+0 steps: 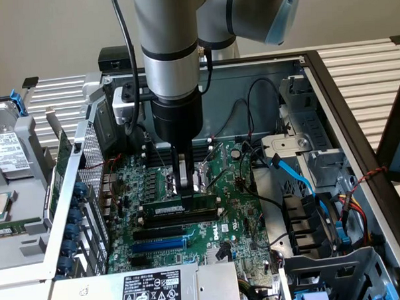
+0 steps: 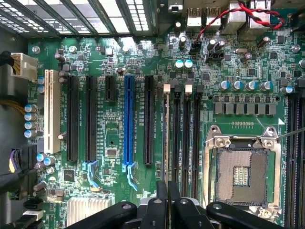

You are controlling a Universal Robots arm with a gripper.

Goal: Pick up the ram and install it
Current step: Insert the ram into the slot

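The robot arm (image 1: 173, 71) reaches straight down into an open computer case (image 1: 263, 71). The gripper (image 1: 184, 189) has its fingers pulled in narrow. They look pinched on the top edge of the ram (image 1: 168, 209). The ram stands on its thin edge in a slot on the green board (image 1: 232, 212). It runs from the exterior view's left to its right. The empty black slots (image 1: 167, 230) lie just on the near side of it, and the blue slot (image 1: 158, 245) is nearer again. The gripper grips the ram around its middle. I think this is so that a push goes down the same on both ends. The arm stands straight up so the stick does not tip.

In the wrist view, the gripper (image 2: 167, 190) shows two fingers close together. The ram (image 2: 166, 129) is seen edge-on as a thin line that runs in between them. It sits between the blue slot (image 2: 128, 119) and the empty black slots (image 2: 177, 138). The square chip socket (image 2: 240, 174) is a little to the right of it. I cannot tell if the ram is pushed all the way in.
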